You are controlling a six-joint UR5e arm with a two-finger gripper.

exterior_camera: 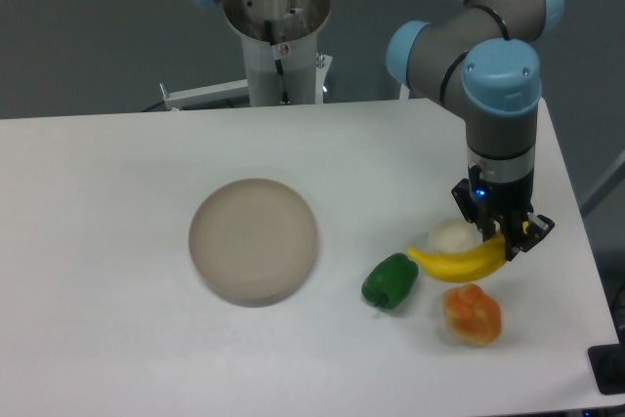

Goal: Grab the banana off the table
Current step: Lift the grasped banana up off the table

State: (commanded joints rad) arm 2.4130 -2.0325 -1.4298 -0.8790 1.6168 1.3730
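The bright yellow crescent banana (454, 264) is held above the right side of the white table (117, 202), with a green pepper to its left and an orange fruit in front of it. My gripper (501, 241) is down over the banana's right end, its dark fingers on either side of that end. The jaws look closed against it, and the banana is held above the table. A pale round object (453, 236) sits just behind the banana.
A grey round plate (253, 238) sits in the middle of the table. The green pepper (390, 280) lies left of the banana. The lumpy orange fruit (473, 313) lies just in front of it. The table's right edge is close to the gripper.
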